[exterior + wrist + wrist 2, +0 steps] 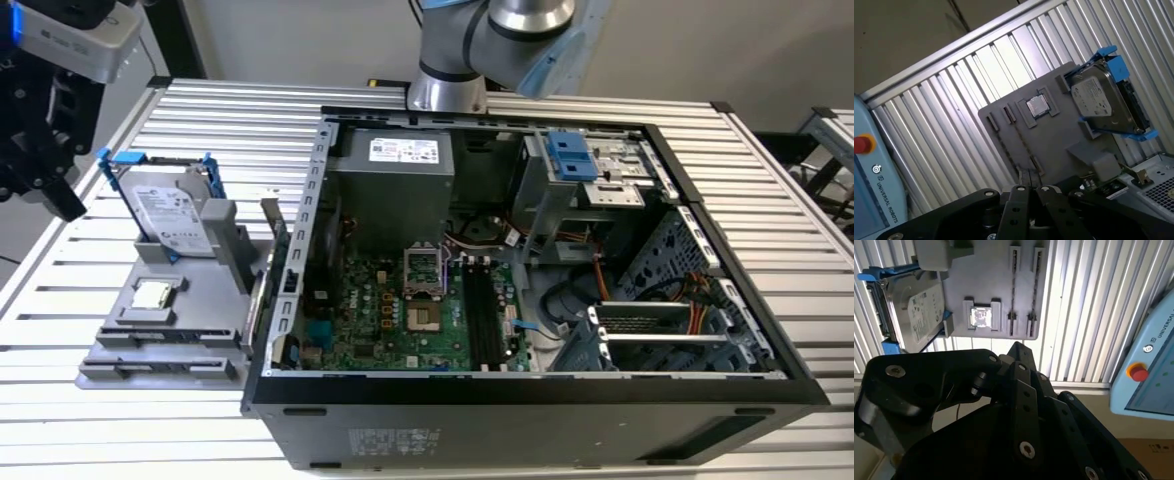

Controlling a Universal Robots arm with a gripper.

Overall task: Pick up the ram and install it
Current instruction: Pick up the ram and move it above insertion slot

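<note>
The ram [264,270], a thin dark strip, stands on edge in the grey holder [160,345]; the end effector is closed and empty.

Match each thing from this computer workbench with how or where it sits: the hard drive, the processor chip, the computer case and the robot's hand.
Things:
1. hard drive
2. processor chip
3. computer case
4. hand

Places or states:
A. lies flat in a square recess of the gray tray
B. lies on its side, open, with the motherboard showing
C. stands on edge in a blue bracket
D. hangs in the air at the exterior view's left edge

Right pairs: 1-C, 2-A, 3-B, 4-D.
</note>
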